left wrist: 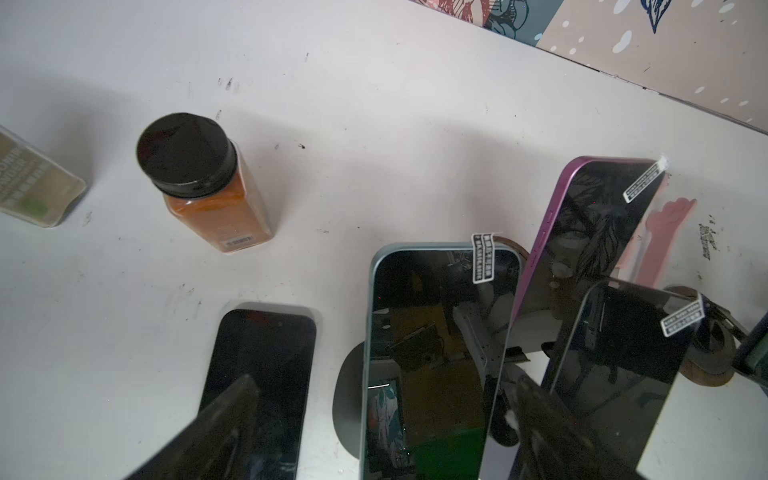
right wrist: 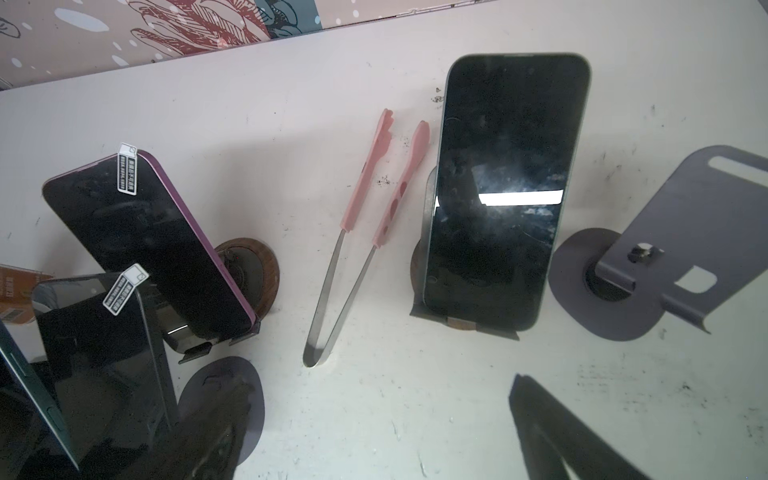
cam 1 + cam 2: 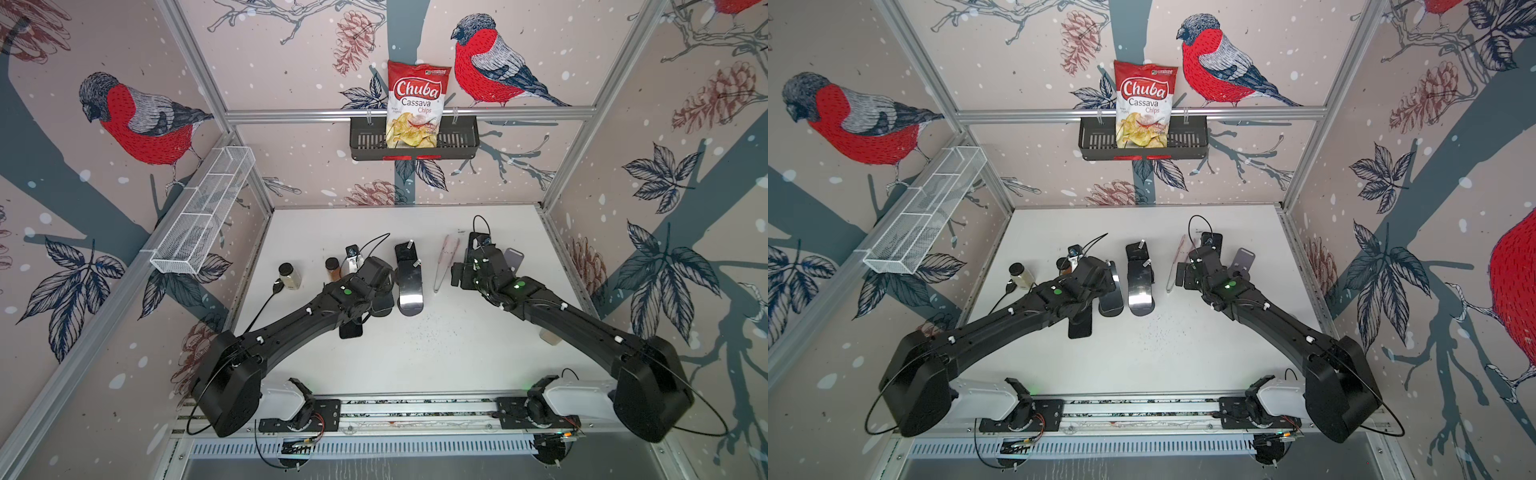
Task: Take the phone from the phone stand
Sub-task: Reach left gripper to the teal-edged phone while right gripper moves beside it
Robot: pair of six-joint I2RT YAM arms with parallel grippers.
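Dark fingers (image 1: 232,415) of my left gripper (image 1: 386,382) stand wide on both sides of the teal-rimmed phone (image 1: 436,332); nothing is gripped yet.

The phone leans upright on its dark oval phone stand (image 1: 347,399). On one side a black phone (image 1: 266,365) lies flat on the white table (image 1: 374,104), and on the other side stands a purple phone (image 1: 590,232). I judge that I am lining up for the grasp. Next I should come a little lower, close on the long edges, and lift the phone out of the lip without tipping the stand. My right gripper (image 2: 382,386) is also wide and holds nothing.
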